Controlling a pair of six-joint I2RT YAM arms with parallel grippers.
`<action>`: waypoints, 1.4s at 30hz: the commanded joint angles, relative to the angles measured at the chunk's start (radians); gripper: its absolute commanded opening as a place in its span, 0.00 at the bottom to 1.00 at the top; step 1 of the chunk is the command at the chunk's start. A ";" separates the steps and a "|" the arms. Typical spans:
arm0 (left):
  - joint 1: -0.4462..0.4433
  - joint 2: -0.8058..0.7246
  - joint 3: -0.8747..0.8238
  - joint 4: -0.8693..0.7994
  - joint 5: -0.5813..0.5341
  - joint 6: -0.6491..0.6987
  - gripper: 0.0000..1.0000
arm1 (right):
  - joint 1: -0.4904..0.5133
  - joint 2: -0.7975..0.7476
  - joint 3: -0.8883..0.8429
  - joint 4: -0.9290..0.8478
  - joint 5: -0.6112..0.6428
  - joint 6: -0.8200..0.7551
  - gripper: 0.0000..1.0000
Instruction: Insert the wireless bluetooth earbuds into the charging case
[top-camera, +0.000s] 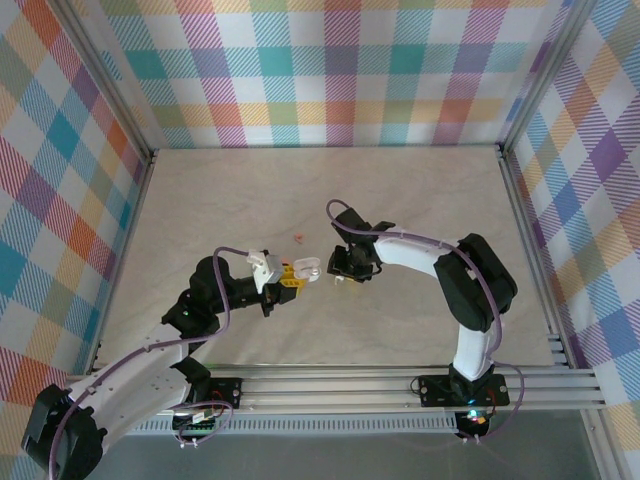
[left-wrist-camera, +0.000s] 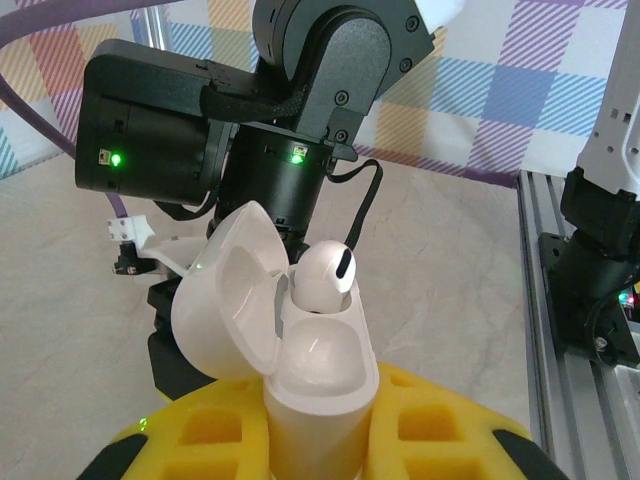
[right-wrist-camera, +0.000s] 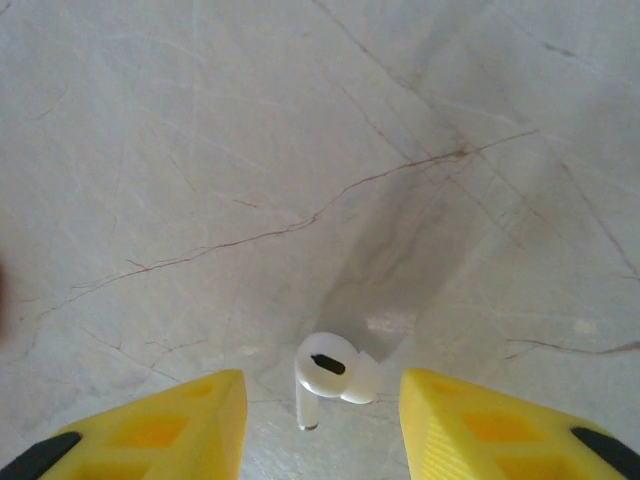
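Earbud (right-wrist-camera: 328, 375) lies under downturned, parted right end effector (right-wrist-camera: 320, 405); left end effector (left-wrist-camera: 325, 435) clamps case (left-wrist-camera: 318, 365).

2 black-and-white arms (top-camera: 412, 250) (yellow fingers (right-wrist-camera: 178, 425))

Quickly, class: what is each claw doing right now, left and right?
Left claw: closed on the open charging case.
Right claw: open, straddling a white earbud on the table.

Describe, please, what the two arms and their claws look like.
The left arm and right arm have white links between bulky black joints, with a lavender cable running along each. The left claw and right claw have yellow, pocketed fingers. Green lights glow on black housings.
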 joint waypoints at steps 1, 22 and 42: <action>-0.013 -0.022 0.034 0.006 0.005 0.016 0.00 | 0.010 0.011 0.032 -0.038 0.026 0.006 0.46; -0.019 -0.049 0.043 0.001 0.030 0.002 0.00 | 0.042 0.109 0.130 -0.125 0.046 0.042 0.45; -0.027 -0.055 0.034 0.003 0.027 -0.001 0.00 | 0.042 0.164 0.224 -0.181 0.093 -0.047 0.36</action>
